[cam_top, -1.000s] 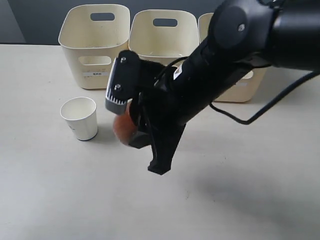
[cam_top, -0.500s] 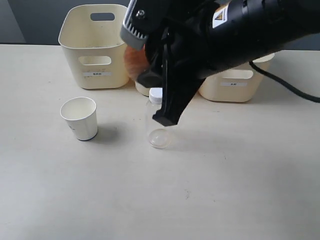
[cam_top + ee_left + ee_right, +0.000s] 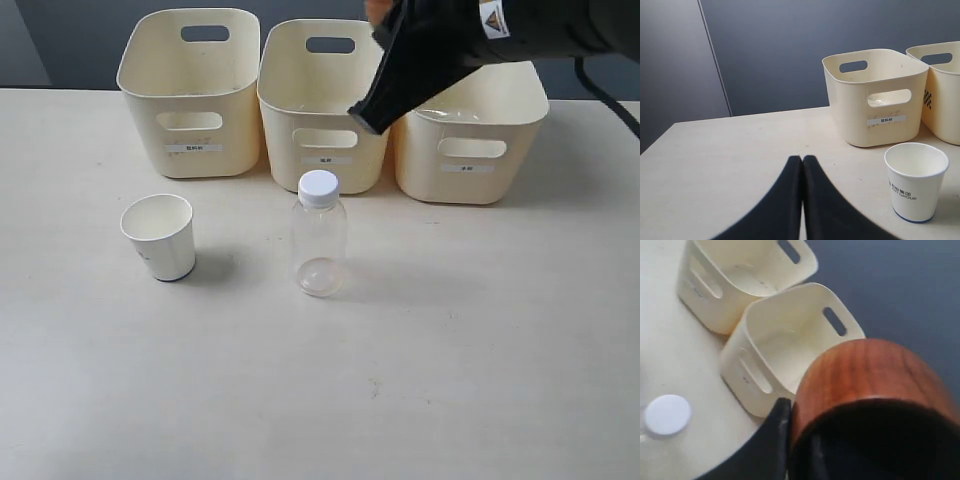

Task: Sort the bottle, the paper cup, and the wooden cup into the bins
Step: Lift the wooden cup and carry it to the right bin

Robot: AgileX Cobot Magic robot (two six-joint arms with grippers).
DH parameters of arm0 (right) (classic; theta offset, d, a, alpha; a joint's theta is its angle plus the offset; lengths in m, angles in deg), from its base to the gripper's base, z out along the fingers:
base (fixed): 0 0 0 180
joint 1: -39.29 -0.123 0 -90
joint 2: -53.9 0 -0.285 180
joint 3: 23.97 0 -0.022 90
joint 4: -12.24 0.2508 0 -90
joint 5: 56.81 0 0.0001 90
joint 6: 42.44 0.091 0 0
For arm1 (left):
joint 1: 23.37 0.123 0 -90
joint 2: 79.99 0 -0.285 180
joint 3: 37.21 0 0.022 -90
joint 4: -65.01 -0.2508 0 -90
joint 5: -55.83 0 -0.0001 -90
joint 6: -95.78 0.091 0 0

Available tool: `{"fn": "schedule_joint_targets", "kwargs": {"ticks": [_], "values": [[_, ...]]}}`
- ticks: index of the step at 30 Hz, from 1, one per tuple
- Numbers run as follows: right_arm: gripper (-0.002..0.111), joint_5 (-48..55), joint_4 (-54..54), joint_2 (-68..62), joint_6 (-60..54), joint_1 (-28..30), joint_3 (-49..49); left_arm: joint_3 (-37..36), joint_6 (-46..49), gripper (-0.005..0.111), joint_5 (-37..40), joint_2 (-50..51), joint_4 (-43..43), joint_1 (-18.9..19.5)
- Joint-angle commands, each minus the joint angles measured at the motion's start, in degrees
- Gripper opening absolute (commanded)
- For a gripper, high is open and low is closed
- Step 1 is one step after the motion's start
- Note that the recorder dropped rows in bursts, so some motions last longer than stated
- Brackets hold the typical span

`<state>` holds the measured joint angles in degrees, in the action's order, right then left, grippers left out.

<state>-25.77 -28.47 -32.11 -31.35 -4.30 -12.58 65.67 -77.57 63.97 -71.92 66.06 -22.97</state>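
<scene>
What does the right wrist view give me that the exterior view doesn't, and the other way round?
Only the right wrist view shows the wooden cup clearly, gripped by the right gripper above the bins. Only the exterior view shows the paper cup, the whole bottle standing on the table, and all three bins together, including the right bin. Both show the bottle's white cap, the left bin and the middle bin.

Glossy black robot arm with a small triangular warning sticker and a black cable; tapered black fingers.
</scene>
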Motion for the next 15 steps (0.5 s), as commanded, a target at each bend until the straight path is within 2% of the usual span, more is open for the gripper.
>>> {"fn": "schedule_joint_targets", "kwargs": {"ticks": [1,5,11,15], "values": [[-0.001,2.89,-9.77,0.66,10.22,1.2,0.64,-0.1,-0.1,0.0,-0.41,-0.28,-0.33,0.03],[-0.001,-0.41,-9.34,0.06,15.49,7.86,3.61,-0.1,-0.1,0.0,-0.41,-0.28,-0.33,0.03],[-0.001,-13.0,-3.8,-0.55,16.13,14.88,7.57,-0.1,-0.1,0.0,-0.41,-0.28,-0.33,0.03],[-0.001,-15.51,0.59,-4.17,17.56,19.37,7.82,-0.1,-0.1,0.0,-0.41,-0.28,-0.33,0.03]]}}
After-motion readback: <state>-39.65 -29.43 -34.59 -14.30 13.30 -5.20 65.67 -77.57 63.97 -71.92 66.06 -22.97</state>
